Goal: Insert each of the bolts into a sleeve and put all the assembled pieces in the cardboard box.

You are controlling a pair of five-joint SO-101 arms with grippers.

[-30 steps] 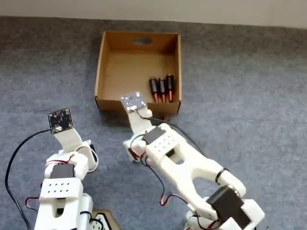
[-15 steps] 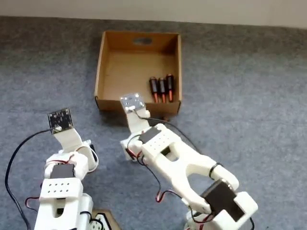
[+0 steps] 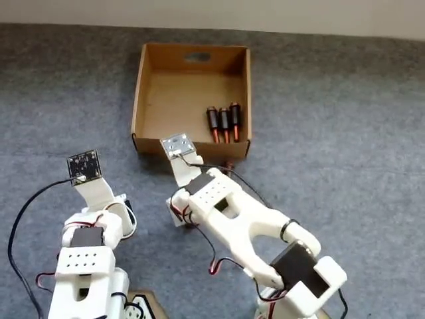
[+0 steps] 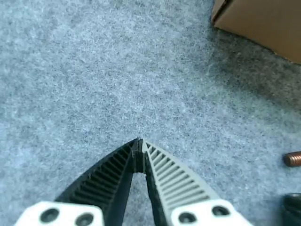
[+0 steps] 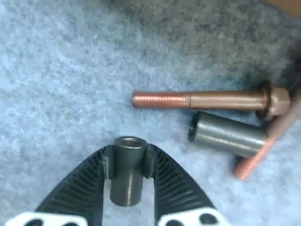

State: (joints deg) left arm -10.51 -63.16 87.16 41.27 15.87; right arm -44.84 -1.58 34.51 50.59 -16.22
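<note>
My right gripper (image 5: pixel 129 157) is shut on a dark sleeve (image 5: pixel 128 179), held with its open end pointing away from me just above the carpet. Beyond it lie a copper bolt (image 5: pixel 207 100), a second grey sleeve (image 5: pixel 228 135) and another bolt (image 5: pixel 256 157) partly under that sleeve. The cardboard box (image 3: pixel 138 100) stands at the back with three assembled pieces (image 3: pixel 224 123) along its right wall. My left gripper (image 4: pixel 139 146) is shut on nothing, low over bare carpet, left of the right arm (image 3: pixel 219 199) and in front of the box corner (image 4: pixel 263 23).
Grey carpet covers the whole table. A bolt end (image 4: pixel 292 158) and a dark object (image 4: pixel 292 207) show at the edge of the left wrist view. Cables hang under the right arm. Open carpet lies to the box's left and right.
The right arm has shifted a little to the left and back from the box, now closing on the sleeve. The left arm has kept still.
</note>
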